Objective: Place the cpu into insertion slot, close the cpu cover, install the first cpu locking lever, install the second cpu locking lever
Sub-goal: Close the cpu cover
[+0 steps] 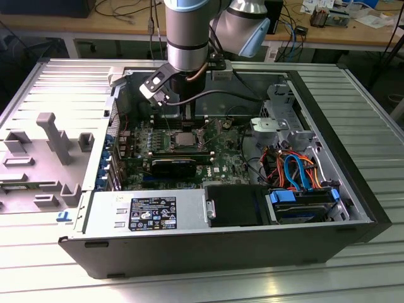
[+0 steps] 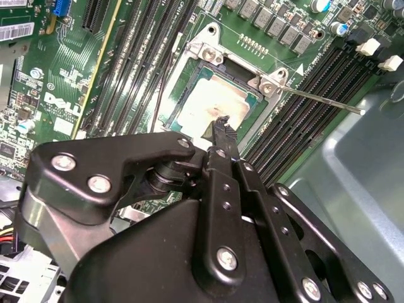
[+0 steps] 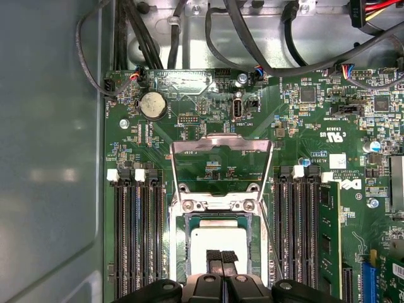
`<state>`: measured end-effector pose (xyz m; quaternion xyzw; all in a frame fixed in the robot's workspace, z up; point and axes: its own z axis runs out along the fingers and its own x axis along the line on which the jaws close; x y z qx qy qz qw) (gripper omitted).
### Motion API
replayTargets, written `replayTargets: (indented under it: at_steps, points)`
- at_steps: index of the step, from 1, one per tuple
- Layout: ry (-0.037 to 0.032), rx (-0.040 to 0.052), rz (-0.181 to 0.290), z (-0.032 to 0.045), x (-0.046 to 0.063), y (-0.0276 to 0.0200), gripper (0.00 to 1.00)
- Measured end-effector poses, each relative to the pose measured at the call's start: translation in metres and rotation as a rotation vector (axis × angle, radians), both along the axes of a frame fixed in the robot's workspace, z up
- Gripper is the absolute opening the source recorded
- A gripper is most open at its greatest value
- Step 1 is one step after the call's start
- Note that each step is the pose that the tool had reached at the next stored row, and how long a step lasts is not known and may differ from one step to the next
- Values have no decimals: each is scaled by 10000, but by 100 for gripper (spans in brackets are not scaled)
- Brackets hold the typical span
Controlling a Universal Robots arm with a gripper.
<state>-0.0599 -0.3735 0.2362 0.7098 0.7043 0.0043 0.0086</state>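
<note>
Grey ribbed table, wooden bench behind; cpu in insertion slot

The arm hangs into the open computer case, over the cpu.

Lighting. In the exterior view you see bright, even room light; the ribbed desk gleams pale, while the computer case shades its own interior. In the second wrist view glare whitens the cpu, and the pincer reads near-black.
</note>
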Motion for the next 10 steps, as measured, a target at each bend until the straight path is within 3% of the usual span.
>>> replayTargets:
  at_steps: [10]
  points:
    - [0,1,53,0,0,-1,11]
